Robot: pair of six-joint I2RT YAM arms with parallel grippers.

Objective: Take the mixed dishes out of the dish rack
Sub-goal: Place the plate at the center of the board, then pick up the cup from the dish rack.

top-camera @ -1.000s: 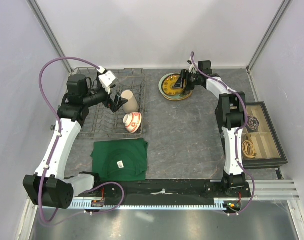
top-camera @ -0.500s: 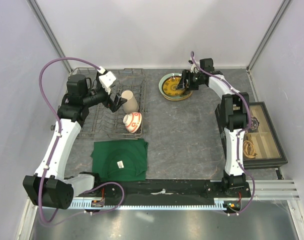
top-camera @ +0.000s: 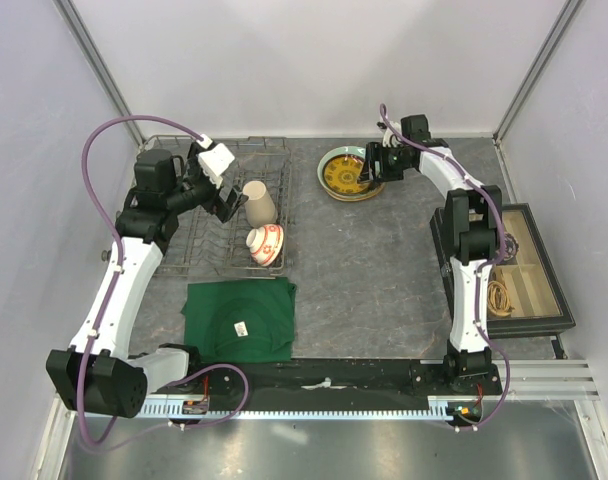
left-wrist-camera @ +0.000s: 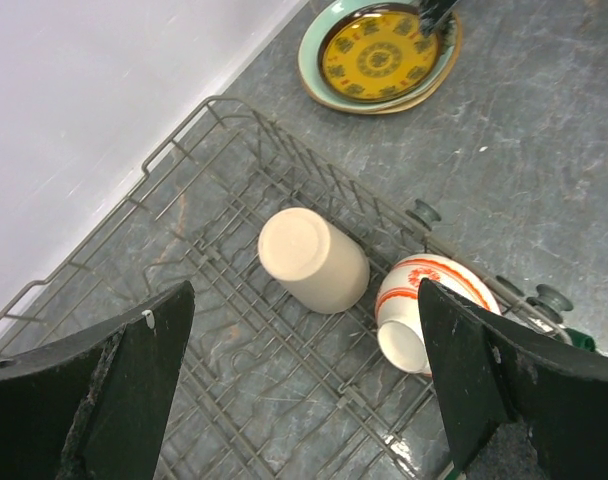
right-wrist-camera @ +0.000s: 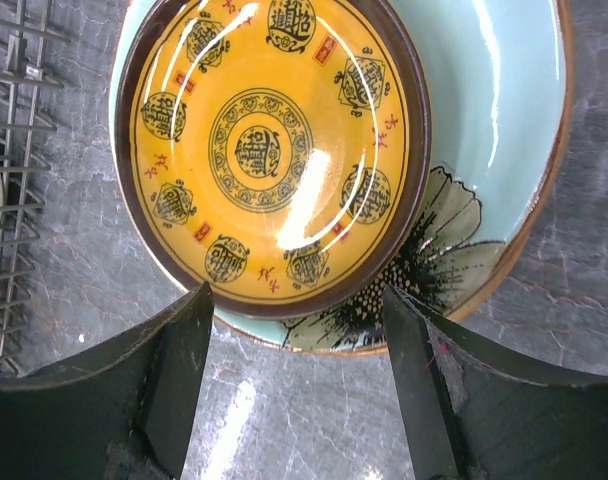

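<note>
Top external: in dish rack (top-camera: 269, 165), tall beige cup (top-camera: 259, 202) and small red-and-white bowl (top-camera: 266, 243) remaining. Right of rack, yellow-and-dark patterned plate (top-camera: 342, 175) stacked on pale teal plate (right-wrist-camera: 494, 120). Above cup, left gripper (top-camera: 231, 203) spread wide; over plates, right gripper (right-wrist-camera: 294, 300) parted, empty.

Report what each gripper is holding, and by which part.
Nothing is held: left gripper open above the tall beige cup; right gripper open over the yellow-and-dark patterned plate.

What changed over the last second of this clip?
The right end effector opened slightly wider and eased back from the yellow-and-dark patterned plate, which lies on the pale teal plate. Left end effector, tall beige cup and small red-and-white bowl stayed put.
</note>
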